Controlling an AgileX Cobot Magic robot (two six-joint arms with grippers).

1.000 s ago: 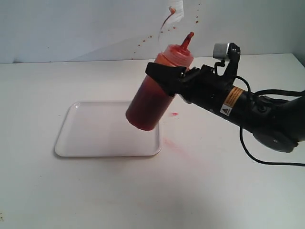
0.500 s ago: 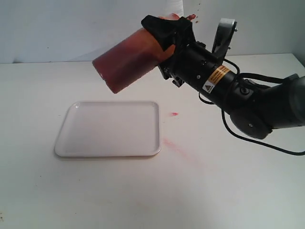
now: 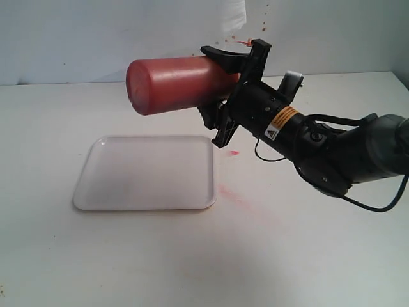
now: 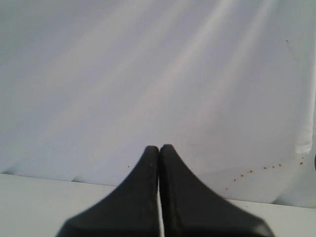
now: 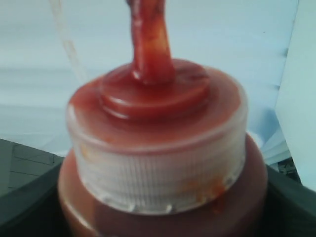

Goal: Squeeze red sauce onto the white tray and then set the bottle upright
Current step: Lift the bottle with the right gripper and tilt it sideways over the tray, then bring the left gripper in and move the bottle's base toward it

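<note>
The tray [image 3: 144,173] lay flat on the counter [image 3: 128,256], smooth, white and low-rimmed, with no sauce visible on it. Higher and beyond, my right end effector [image 3: 225,89] clamped the bottle [image 3: 172,83], a translucent red cylinder lying level, below its ribbed cap [image 5: 158,148]. The smeared nozzle [image 5: 150,44] pointed away from the tray. I judged squeezing not yet begun; next the nozzle must tip down over the tray. My left end effector [image 4: 159,150] was closed and empty.

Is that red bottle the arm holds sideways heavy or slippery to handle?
Probably fairly heavy for its size: the bottle looks dark red along its whole length, so it seems nearly full. Likely slippery near the top, since red sauce coats the cap. Being round, it would probably roll if laid on its side.
</note>
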